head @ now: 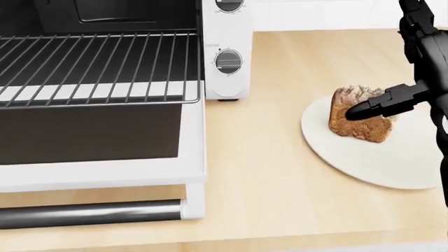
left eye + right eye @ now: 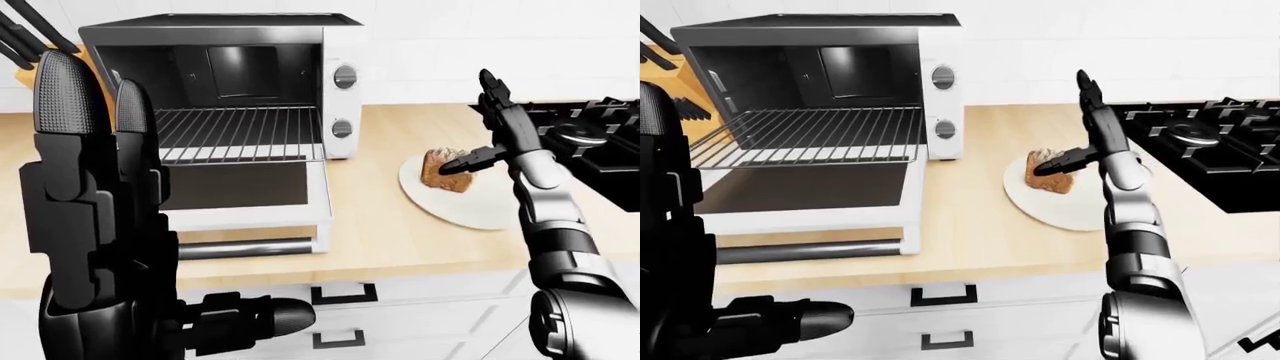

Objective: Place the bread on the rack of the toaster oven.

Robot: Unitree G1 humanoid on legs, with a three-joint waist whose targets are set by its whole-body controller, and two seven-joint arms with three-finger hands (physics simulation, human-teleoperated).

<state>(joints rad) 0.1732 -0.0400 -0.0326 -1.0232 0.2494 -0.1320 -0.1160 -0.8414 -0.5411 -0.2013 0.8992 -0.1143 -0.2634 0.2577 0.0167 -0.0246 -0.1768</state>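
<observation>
Fingers (image 1: 371, 107) of the right hand (image 2: 495, 135) spread open over the bread (image 1: 357, 123) (brown, craggy chunk).

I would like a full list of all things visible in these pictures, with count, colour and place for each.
toaster oven: one, white with dark inside, door open, left on the counter
rack: one, metal wire, pulled out of the oven
bread: one, brown, on the plate
plate: one, white, right of the oven
counter: one, light wood
stove: one, black, far right
knife block: one, wood with black handles, far left
drawers: white with black handles, below the counter
left hand: black, raised close to the camera, open
right hand: black, open, one finger over the bread
</observation>
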